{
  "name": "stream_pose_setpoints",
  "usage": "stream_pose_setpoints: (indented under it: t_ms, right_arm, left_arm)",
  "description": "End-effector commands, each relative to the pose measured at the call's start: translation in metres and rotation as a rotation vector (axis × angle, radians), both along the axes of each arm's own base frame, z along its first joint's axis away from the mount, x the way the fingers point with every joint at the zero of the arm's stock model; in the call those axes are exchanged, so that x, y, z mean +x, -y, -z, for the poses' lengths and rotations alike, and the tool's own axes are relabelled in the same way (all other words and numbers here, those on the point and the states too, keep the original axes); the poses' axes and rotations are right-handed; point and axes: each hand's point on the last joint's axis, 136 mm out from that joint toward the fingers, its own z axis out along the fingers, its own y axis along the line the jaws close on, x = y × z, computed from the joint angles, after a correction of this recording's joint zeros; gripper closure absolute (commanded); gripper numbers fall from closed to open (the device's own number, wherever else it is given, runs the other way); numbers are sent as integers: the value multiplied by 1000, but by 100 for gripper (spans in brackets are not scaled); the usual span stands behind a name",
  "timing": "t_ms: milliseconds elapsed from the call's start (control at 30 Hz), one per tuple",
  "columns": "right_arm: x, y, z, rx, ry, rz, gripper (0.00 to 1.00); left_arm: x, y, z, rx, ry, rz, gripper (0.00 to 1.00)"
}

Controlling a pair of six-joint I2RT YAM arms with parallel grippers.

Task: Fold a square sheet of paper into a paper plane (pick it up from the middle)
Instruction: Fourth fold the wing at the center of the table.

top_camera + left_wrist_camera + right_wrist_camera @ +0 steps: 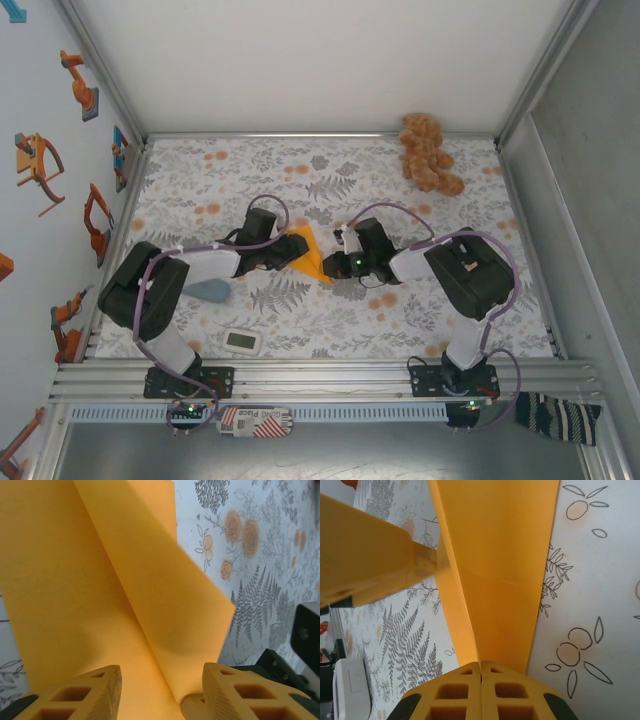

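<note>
Sheet: square sheet of paper [308, 254], creased, is held by the right gripper only.
Right gripper [481, 666]: pinched onto the sheet's fold.
Left gripper [160, 677]: spread around the sheet.

Centre: the folded orange paper [310, 255] stands raised between the left gripper [290, 260] and the right gripper [334, 268]; no passage there
Back: open cloth [250, 170] behind both arms; a plush toy [428, 152] blocks the back right corner
Left front: a blue-grey piece [212, 290] lies just beside the left arm; a small white device [243, 342] sits near the front edge
Right: bare cloth between right arm and wall
</note>
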Motion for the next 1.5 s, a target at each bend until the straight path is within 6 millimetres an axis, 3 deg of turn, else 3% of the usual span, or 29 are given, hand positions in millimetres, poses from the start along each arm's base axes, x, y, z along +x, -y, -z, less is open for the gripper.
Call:
stream_pose_setpoints:
  t_ms: [0, 300, 833, 1200, 1467]
  right_arm:
    - [-1, 3, 3, 26, -24, 6, 100]
    - [-1, 4, 9, 17, -40, 10, 100]
    - [-2, 8, 16, 5, -55, 24, 100]
    - [-1, 12, 9, 6, -53, 45, 88]
    - [0, 14, 13, -2, -87, 69, 86]
  left_arm:
    - [4, 15, -7, -55, 28, 36, 56]
    - [3, 13, 8, -9, -21, 25, 50]
    - [-12, -15, 47, 296, -201, -13, 48]
    - [-33, -31, 77, 467, -359, 4, 44]
    - [-43, -43, 88, 593, -416, 28, 39]
